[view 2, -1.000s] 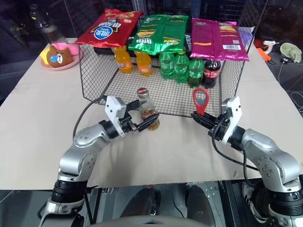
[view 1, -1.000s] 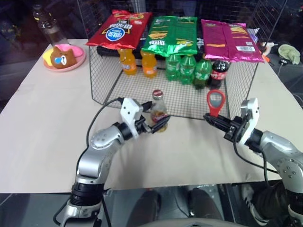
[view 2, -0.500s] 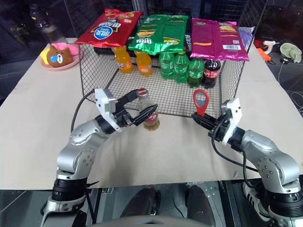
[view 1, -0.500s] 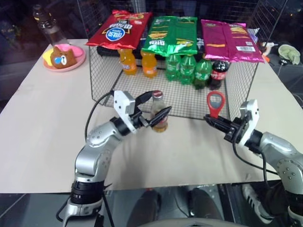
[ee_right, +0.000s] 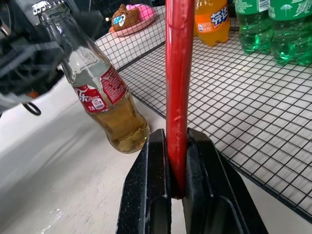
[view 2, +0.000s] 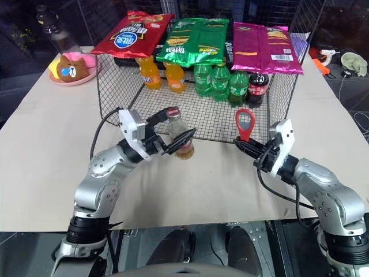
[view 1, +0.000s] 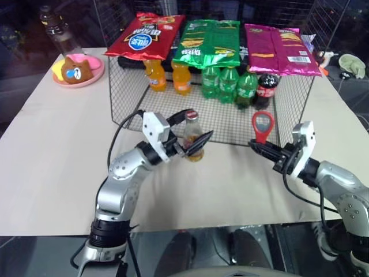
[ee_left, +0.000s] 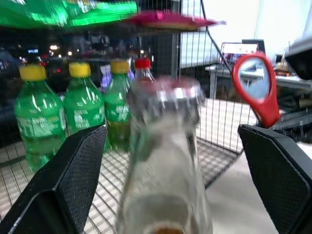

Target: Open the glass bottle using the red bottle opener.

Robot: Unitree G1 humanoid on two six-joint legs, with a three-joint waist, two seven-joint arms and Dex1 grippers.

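Right hand (view 1: 253, 143), nearest the tabletop's (view 1: 57, 161) front edge on the right side, is clenched on the short handle of the red bottle opener (view 1: 262, 126). Opener held upright: long axis vertical, ring head at the top, handle pointing down into the fingers. In the right wrist view the opener (ee_right: 178, 73) shows edge-on, pinched between the two black pads.

Left hand (view 1: 196, 126), left of centre and a little higher than the right one, is released, its fingers spread wide on either side of the glass bottle (view 1: 193, 137). The left wrist view shows a clear gap between each fingertip (ee_left: 80, 163) and the bottle neck (ee_left: 163, 161), so there is no contact at that height.

The bottle stands upright on the tabletop just in front of the wire rack's (view 1: 124, 95) front edge, long axis vertical, cap (view 1: 192, 114) on and pointing up. Amber liquid fills the lower body; red label faces the right hand (ee_right: 100, 92). Bottle and opener are well apart, the opener to the bottle's right.

Inside the rack, toward its back: two orange soda bottles (view 1: 167, 78), three green plastic bottles (view 1: 229, 83), one dark cola bottle (view 1: 267, 86). Three snack bags lie across the rack top: red (view 1: 145, 34), green (view 1: 209, 41), magenta (view 1: 279, 47).

Far left corner of the tabletop: pink plate (view 1: 95, 74) carrying a brown bear toy (view 1: 74, 69).
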